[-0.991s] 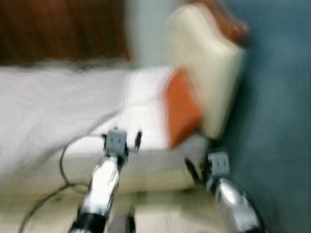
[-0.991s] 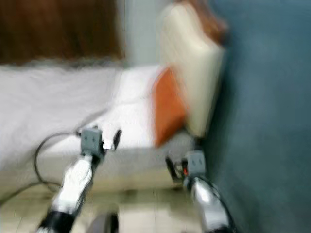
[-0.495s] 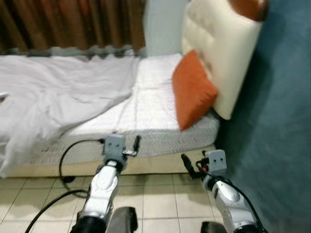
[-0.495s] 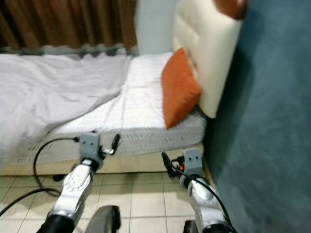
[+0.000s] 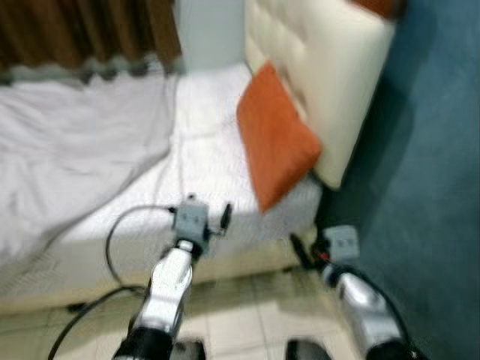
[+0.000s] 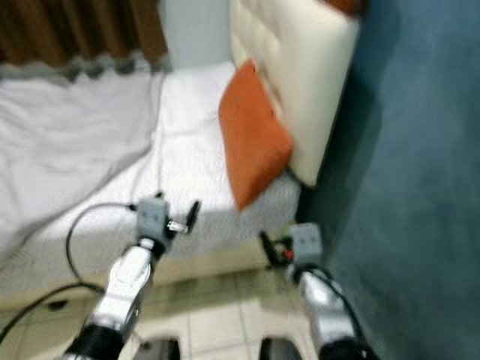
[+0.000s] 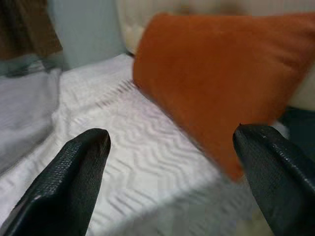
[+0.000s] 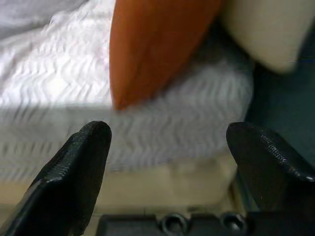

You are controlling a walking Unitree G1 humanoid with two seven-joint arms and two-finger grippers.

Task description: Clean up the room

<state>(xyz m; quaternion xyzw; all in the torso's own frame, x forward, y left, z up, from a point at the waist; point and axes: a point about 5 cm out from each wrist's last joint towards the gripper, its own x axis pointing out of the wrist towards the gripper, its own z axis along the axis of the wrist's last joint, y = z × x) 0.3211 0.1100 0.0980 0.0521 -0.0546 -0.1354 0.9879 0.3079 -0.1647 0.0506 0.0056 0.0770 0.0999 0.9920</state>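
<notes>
1. A bed (image 5: 202, 172) with a white patterned sheet fills the left and centre of the head views, which are slightly blurred.
2. An orange pillow (image 5: 274, 146) stands tilted at the centre of the frame, leaning against a cream padded headboard (image 5: 315, 67) at the upper right.
3. A rumpled grey blanket (image 5: 67, 157) covers the left part of the bed, with brown curtains (image 5: 82, 34) along the top left.
4. The left gripper (image 5: 217, 221) hovers at lower centre, in front of the bed's edge; its fingers are spread wide and hold nothing.
5. The right gripper (image 5: 304, 251) hangs at lower right near the bed's corner, beside a teal wall (image 5: 427, 187); its fingers are also wide apart and empty.
6. A black cable (image 5: 112, 247) loops from the left wrist back to the left arm, above the tiled floor (image 5: 240, 315) at the bottom.
</notes>
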